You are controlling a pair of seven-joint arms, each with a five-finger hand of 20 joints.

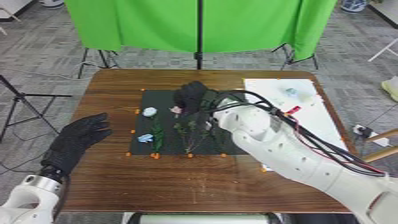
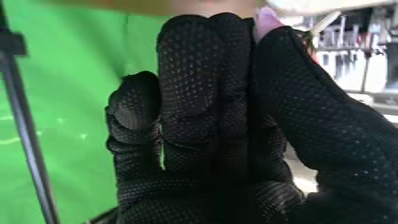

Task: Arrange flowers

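Head view: blue flower | right wrist view (close): pinched pink petal

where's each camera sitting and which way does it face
head view: on the robot's head, looking forward and down at flowers on a dark mat and wooden table; left arm with left hand, right arm with right hand
right wrist view: on the right arm's wrist, looking along the gloved right hand past its fingertips, with a pink petal between thumb and fingers
shared: the right hand and the green backdrop
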